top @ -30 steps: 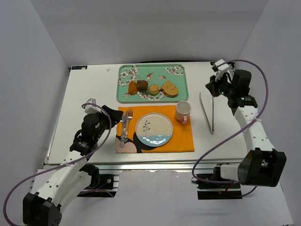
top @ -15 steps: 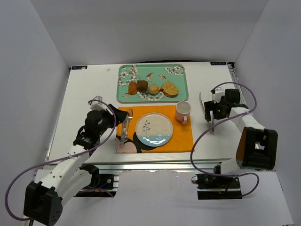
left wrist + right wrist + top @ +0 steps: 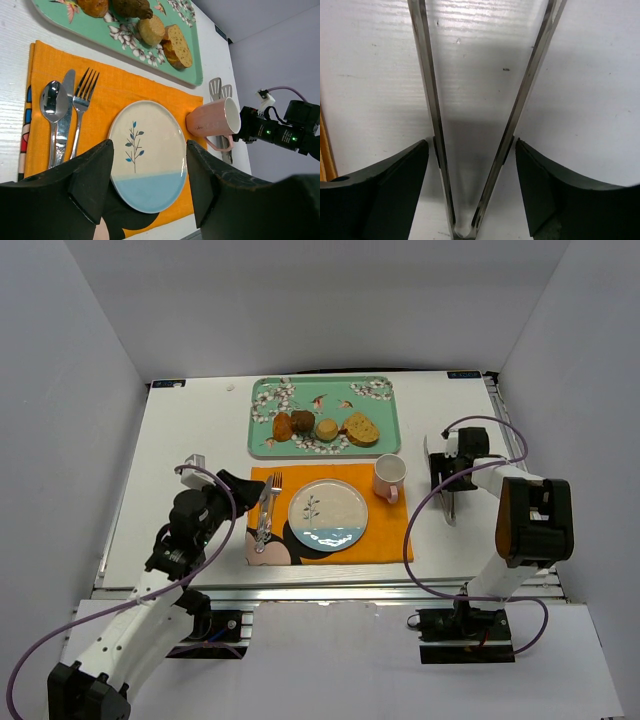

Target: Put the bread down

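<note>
The bread [image 3: 303,421] is the golden slice on the green tray [image 3: 385,425], and it shows at the top of the left wrist view [image 3: 131,7]. The empty plate [image 3: 328,514] with a blue band lies on the orange placemat [image 3: 390,535]. My left gripper [image 3: 248,490] hovers open over the mat's left side, and the plate [image 3: 147,155] shows between its fingers. My right gripper [image 3: 447,472] is low over the metal tongs [image 3: 449,508] on the table at the right. In the right wrist view this gripper [image 3: 471,145] straddles both tong arms [image 3: 427,90] near their hinge, open, a sliver of gap on each side.
An orange-brown roll [image 3: 283,426], a round pale piece [image 3: 326,429] and a dark brown chunk [image 3: 361,429] share the tray. A pink mug [image 3: 389,477] stands by the plate's right. Fork, knife and spoon [image 3: 266,510] lie left of the plate.
My right arm has swung down from the back right onto the tongs, and its jaws, shut before, now stand apart around them. My left arm has shifted slightly.
</note>
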Controlling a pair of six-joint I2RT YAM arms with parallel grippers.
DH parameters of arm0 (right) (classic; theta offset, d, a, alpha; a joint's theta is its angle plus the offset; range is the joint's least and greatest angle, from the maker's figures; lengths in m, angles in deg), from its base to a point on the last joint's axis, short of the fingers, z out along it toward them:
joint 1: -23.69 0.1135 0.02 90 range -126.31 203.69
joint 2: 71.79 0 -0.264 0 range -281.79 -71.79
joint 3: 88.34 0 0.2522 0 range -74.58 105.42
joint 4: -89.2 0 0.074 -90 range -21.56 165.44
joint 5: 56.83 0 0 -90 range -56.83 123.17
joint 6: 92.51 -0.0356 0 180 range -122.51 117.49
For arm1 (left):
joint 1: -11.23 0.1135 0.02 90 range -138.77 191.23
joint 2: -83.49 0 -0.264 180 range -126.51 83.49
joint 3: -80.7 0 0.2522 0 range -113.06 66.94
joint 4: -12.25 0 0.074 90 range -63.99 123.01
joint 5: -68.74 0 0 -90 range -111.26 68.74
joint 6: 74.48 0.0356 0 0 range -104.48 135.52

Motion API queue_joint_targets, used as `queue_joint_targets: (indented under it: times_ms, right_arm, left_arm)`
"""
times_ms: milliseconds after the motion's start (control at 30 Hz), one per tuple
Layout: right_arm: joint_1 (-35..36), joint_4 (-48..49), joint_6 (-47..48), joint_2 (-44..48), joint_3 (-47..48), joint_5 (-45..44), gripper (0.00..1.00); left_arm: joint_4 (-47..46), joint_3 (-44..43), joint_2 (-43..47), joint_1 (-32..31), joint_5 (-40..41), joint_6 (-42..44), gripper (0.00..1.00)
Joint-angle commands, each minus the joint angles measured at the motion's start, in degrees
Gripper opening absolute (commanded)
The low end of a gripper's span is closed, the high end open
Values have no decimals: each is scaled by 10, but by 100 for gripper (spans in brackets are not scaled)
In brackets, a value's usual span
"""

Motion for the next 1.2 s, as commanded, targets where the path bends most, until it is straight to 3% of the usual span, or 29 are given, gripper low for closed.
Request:
queue_joint_targets:
  times_ms: [0, 100, 233, 300, 400, 433, 500, 567, 600, 667, 967, 1167]
  right_arm:
    - [-1, 26, -18, -20, 7, -26, 72]
    - [-1, 23, -17, -29, 6, -10, 56]
    - [-5, 15, 4, -19, 3, -6, 15]
    - [-5, 21, 39, 17, 18, 20, 0]
    - [2, -26, 117, 80, 121, 132, 4]
    - [4, -57, 129, 84, 188, 205, 19]
    - [45, -99, 149, 69, 258, 272, 31]
    - [88, -118, 152, 47, 332, 296, 36]
    - [100, -119, 158, 36, 358, 300, 37]
    - [199, -116, 215, -4, 408, 248, 39]
    - [278, -115, 286, -91, 493, 188, 42]
    - [305, -104, 309, -103, 482, 147, 42]
  left_arm:
    - [18, 5, 14, 1, 20, -12, 69]
    - [24, -2, 13, 1, 21, -8, 69]
    - [27, -13, 7, 1, 24, -3, 69]
    - [25, -15, 8, 1, 24, -5, 69]
    - [28, -15, 9, 1, 23, -5, 69]
    - [29, -17, 7, 1, 23, -5, 69]
    - [26, -20, 4, 1, 23, -5, 69]
    - [29, -24, 3, 1, 26, -5, 69]
    - [33, -26, 6, 1, 28, -5, 69]
    - [37, -25, 13, 1, 34, -11, 69]
    - [55, -33, 23, 1, 49, -13, 69]
    - [53, -29, 21, 1, 50, -17, 69]
